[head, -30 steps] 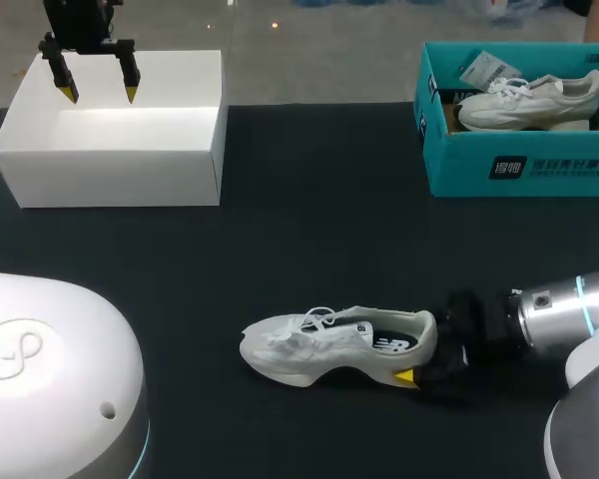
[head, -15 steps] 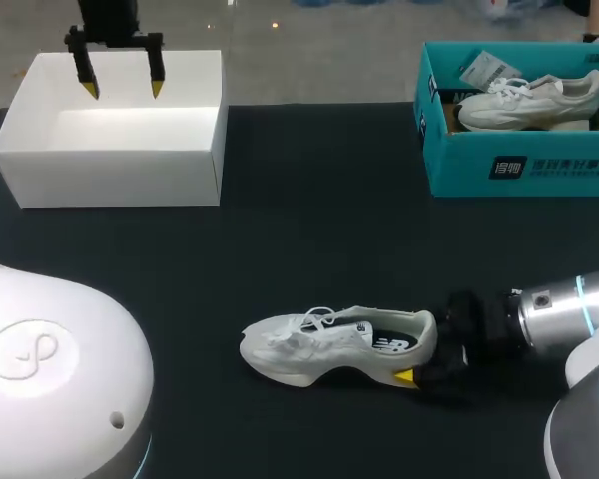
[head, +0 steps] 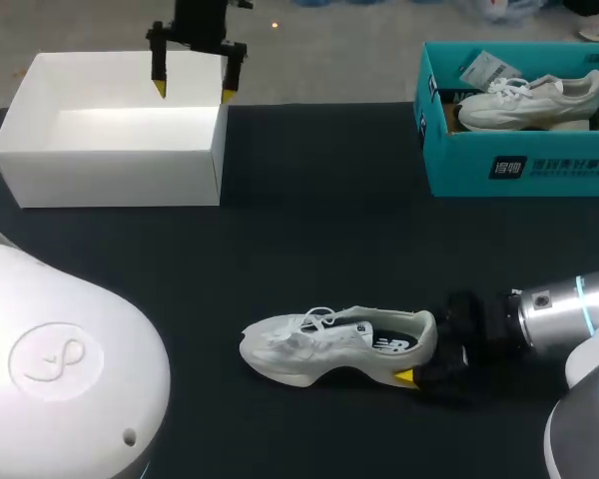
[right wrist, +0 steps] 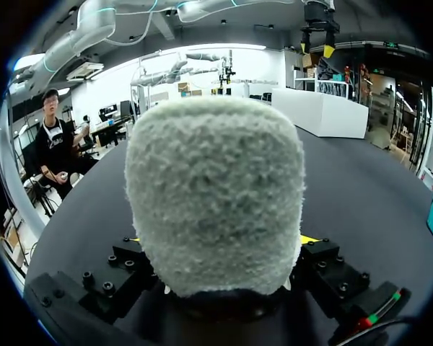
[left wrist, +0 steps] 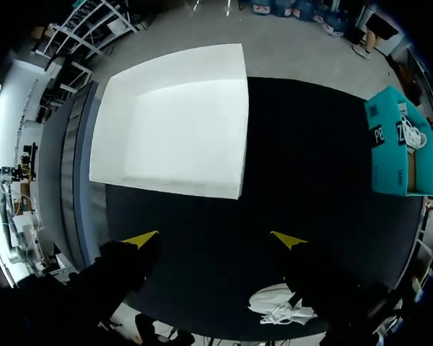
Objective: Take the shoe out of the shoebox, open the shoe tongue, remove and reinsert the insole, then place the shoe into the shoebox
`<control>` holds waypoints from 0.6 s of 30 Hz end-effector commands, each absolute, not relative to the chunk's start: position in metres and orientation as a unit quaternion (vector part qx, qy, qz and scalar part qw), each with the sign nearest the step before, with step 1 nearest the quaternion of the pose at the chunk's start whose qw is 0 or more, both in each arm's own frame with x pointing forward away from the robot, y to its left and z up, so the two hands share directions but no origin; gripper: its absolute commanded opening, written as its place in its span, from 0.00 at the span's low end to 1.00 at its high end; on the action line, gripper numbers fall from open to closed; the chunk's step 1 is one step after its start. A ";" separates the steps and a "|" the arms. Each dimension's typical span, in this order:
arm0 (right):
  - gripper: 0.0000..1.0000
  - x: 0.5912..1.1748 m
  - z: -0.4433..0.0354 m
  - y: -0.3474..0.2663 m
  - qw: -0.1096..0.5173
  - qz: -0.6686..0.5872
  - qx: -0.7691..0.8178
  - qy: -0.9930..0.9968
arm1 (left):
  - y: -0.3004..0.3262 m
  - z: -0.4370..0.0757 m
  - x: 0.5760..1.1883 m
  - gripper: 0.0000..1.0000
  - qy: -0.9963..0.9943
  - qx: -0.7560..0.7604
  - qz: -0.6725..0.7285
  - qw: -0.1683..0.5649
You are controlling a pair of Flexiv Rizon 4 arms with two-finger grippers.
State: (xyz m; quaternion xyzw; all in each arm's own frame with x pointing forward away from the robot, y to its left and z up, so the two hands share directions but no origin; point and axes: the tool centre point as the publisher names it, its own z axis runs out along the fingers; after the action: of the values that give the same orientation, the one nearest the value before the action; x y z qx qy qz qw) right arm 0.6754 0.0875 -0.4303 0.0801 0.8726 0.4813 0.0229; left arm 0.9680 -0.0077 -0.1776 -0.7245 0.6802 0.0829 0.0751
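Note:
A white sneaker (head: 324, 347) rests on the black table near the front, toe pointing left and laces loose. My right gripper (head: 424, 351) stands at its heel, one yellow tip at its near side and the other hidden behind it. In the right wrist view the fuzzy heel (right wrist: 215, 194) fills the space between the fingers of the right gripper (right wrist: 220, 241), which press on it from both sides. My left gripper (head: 194, 92) hangs open over the far right corner of the empty white shoebox (head: 110, 180). The left wrist view shows the left gripper (left wrist: 215, 238) wide open above the table, the shoebox (left wrist: 173, 130) ahead and the sneaker (left wrist: 281, 306) behind.
A teal shoebox (head: 519, 165) at the back right holds another white shoe (head: 529, 100). The black tabletop (head: 319, 230) stretches between the two boxes and the sneaker.
My left gripper has moved to the right along the far side of the white shoebox, staying open. The right gripper and the sneaker have not moved.

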 end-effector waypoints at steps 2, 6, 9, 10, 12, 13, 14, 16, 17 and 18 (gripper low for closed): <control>0.00 0.674 -0.430 0.089 0.024 0.479 0.081 0.874 | -0.037 -0.183 0.943 1.00 0.686 -0.716 0.067 0.107; 0.00 0.674 -0.430 0.089 0.024 0.479 0.081 0.874 | -0.060 -0.191 0.925 1.00 0.742 -0.662 0.039 0.098; 0.00 0.674 -0.430 0.089 0.024 0.479 0.081 0.874 | -0.065 -0.193 0.923 1.00 0.763 -0.637 0.037 0.104; 0.00 0.674 -0.430 0.089 0.024 0.479 0.081 0.874 | -0.065 -0.193 0.923 1.00 0.763 -0.637 0.037 0.104; 0.00 0.674 -0.430 0.089 0.024 0.479 0.081 0.874 | -0.065 -0.193 0.923 1.00 0.763 -0.637 0.037 0.104; 0.00 0.674 -0.430 0.089 0.024 0.479 0.081 0.874 | -0.065 -0.193 0.923 1.00 0.763 -0.637 0.037 0.104; 0.00 0.674 -0.430 0.089 0.024 0.479 0.081 0.874 | -0.065 -0.193 0.923 1.00 0.763 -0.637 0.037 0.104; 0.00 0.674 -0.430 0.089 0.024 0.479 0.081 0.874 | -0.065 -0.193 0.923 1.00 0.763 -0.637 0.037 0.104; 0.00 0.674 -0.430 0.089 0.024 0.479 0.081 0.874 | -0.065 -0.193 0.923 1.00 0.763 -0.637 0.037 0.104; 0.00 0.674 -0.430 0.089 0.024 0.479 0.081 0.874 | -0.065 -0.193 0.923 1.00 0.763 -0.637 0.037 0.104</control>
State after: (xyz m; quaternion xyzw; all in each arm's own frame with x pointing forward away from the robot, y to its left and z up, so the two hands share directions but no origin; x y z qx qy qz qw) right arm 0.6754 0.0874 -0.4303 0.0801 0.8726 0.4813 0.0229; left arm 0.9267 -0.0681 -0.1921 -0.6373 0.7629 0.0462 0.0983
